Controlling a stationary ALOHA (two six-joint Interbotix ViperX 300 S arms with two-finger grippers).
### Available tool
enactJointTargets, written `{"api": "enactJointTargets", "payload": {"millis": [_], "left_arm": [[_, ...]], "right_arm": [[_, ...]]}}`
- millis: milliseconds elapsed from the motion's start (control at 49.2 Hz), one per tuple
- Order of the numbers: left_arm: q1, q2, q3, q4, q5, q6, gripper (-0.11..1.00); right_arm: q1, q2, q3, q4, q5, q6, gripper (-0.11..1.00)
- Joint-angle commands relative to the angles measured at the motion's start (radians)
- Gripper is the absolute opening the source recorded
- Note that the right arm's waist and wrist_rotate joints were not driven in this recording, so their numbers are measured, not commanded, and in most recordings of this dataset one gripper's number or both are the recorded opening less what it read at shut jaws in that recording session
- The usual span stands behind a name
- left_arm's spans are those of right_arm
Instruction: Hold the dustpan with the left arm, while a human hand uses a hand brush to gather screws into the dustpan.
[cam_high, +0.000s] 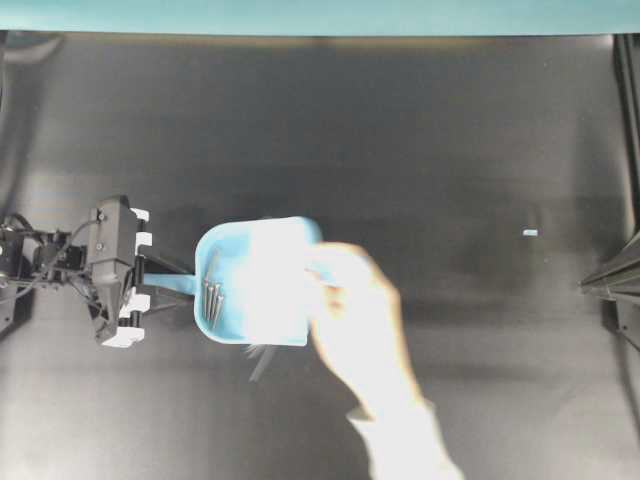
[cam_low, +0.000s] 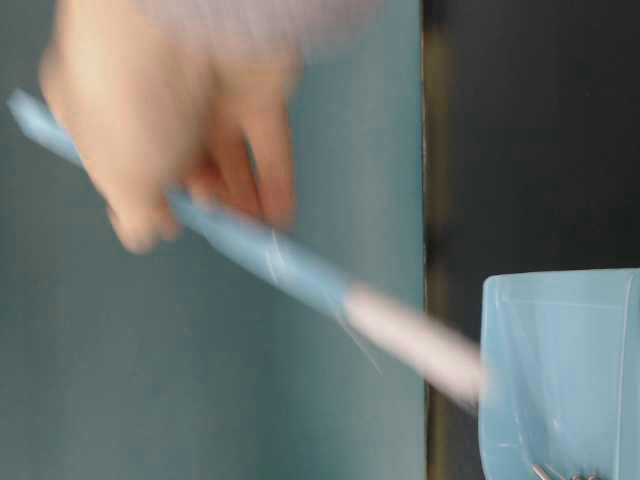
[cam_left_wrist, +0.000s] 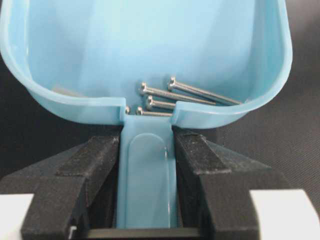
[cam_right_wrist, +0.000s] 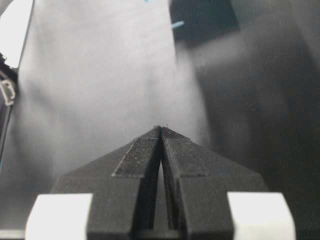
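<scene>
Left fingers (cam_left_wrist: 202, 170) clamp dustpan (cam_left_wrist: 150, 50) handle; right fingers (cam_right_wrist: 172, 165) closed, empty.

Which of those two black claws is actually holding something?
The left gripper: its jaws clamp the light blue dustpan by its flat handle. The right gripper is pinched shut on nothing.

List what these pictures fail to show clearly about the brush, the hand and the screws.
- Brush: motion-blurred at table level; overhead, glare over the dustpan washes its bristles out.
- Hand: overexposed overhead; at table level blurred and cut off by the top edge.
- Screws: exact count unclear; the pan's rear wall hides some ends in the left wrist view, and overhead they merge.
- Blue fleck: too small to identify.
</scene>
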Motion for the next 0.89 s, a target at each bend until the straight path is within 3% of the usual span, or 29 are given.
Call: {"api": "enactJointTargets", "payload": {"millis": [0, 284, 874], "left_arm": [[0.003, -0.008, 0.000, 0.003, -0.017, 0.000, 0.30], [0.003, -0.031, 0.032, 0.003, -0.101, 0.000, 0.30], [0.002, -0.104, 0.049, 0.003, -0.057, 0.000, 0.30]], "right_arm": [[0.000, 0.005, -0.017, 0.000, -0.005, 0.000, 0.00], [0.000, 0.005, -0.015, 0.000, -0.005, 0.000, 0.00], [0.000, 0.005, -0.017, 0.000, -0.005, 0.000, 0.00]]}}
